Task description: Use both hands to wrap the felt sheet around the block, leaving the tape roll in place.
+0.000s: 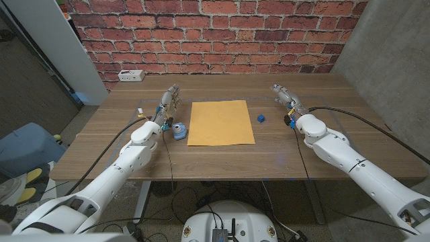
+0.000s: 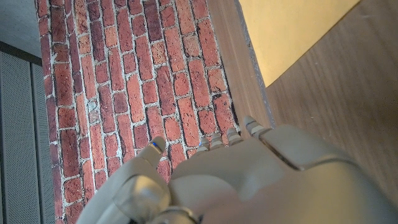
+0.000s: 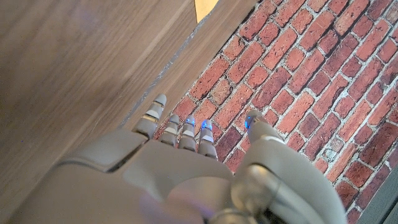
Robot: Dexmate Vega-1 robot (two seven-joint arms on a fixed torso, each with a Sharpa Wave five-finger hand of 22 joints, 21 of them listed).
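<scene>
The flat square tan felt sheet lies on the wooden desk between both empty, spread-fingered hands, while the small blue block sits off the sheet's edge, nearer the right hand than the left hand (whose side has the blue tape roll).

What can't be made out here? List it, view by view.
- Head view: the blue block is too small to tell its shape.
- Left wrist view: the felt sheet is cut off by the picture's edge.
- Right wrist view: the right hand hides its own palm.
</scene>
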